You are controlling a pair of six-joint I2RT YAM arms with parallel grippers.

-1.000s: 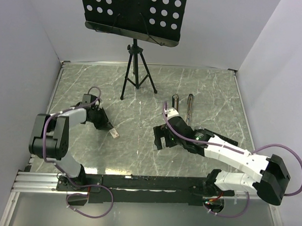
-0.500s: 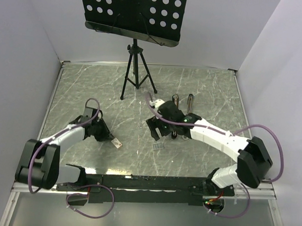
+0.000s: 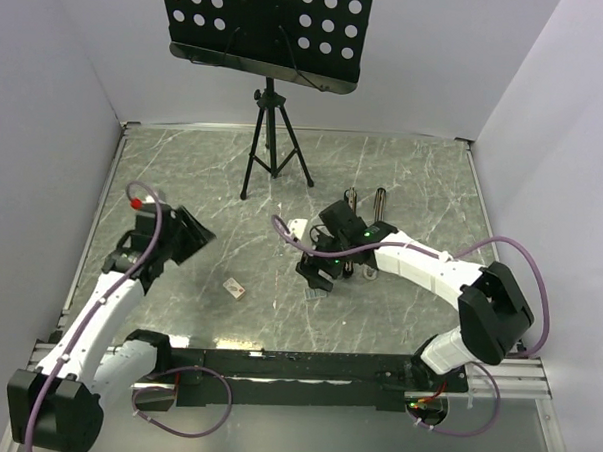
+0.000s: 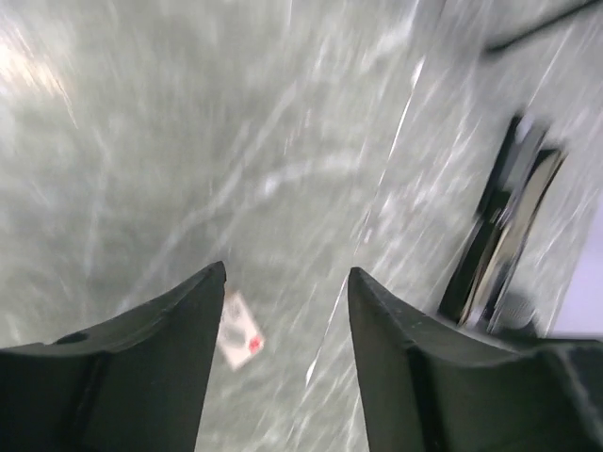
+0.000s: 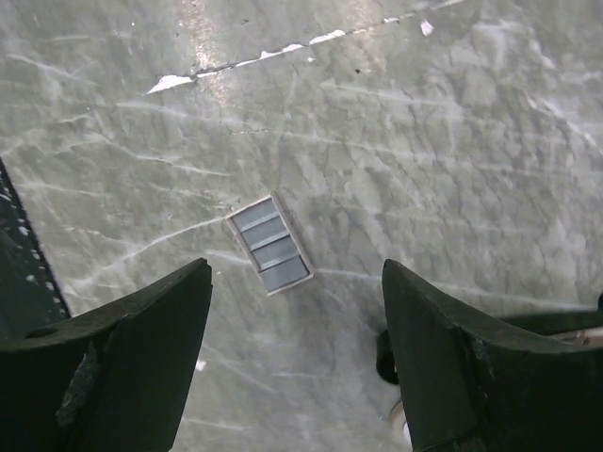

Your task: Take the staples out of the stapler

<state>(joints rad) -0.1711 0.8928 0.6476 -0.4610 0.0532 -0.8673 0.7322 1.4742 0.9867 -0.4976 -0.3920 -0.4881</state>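
Both left fingers [image 4: 141, 367] and right fingers [image 5: 122, 358] spread empty; staples [image 5: 269, 244] lie on open table [image 5: 471, 141]

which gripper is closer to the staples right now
Right. The right gripper hovers just above the staples, its open fingers on either side. The left gripper is far off to their left.

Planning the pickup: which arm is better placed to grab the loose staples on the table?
Right. The right gripper hangs open over the staples, framing them between its fingers; the left gripper is farther away.
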